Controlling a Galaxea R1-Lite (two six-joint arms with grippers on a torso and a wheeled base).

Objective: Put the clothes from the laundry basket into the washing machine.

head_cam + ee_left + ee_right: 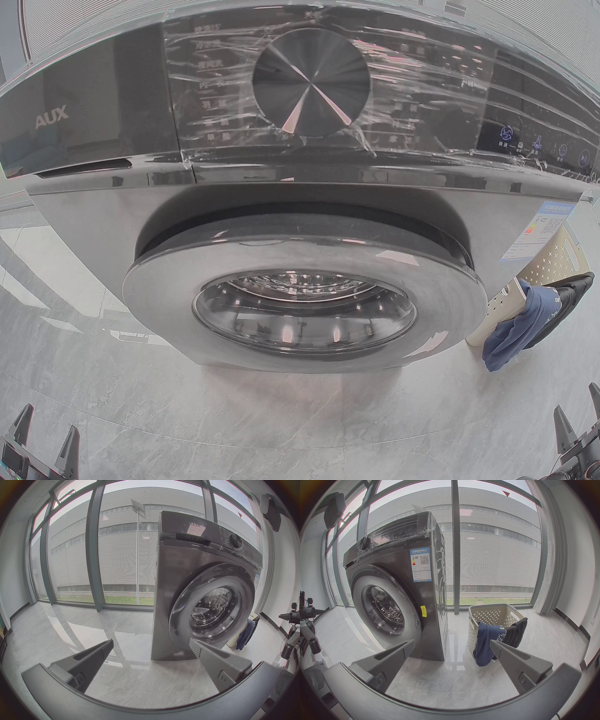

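Washer first: the dark grey front-loading washing machine [300, 206] stands square ahead of me. Its round glass-fronted door [304, 309] looks shut, so any garment I carry over now would hit glass. The beige perforated plastic laundry basket [556, 262] stands on the floor just beside the machine's right flank. A navy blue garment [519, 325] and a black garment [572, 294] hang over its rim; a snagged pull could tip it. The left end effector [47, 437] and right end effector [576, 409] sit low, jaws spread, holding nothing.

The left gripper [49, 420] and right gripper [575, 400] sit low, fingers [93, 658] spread wide apart.
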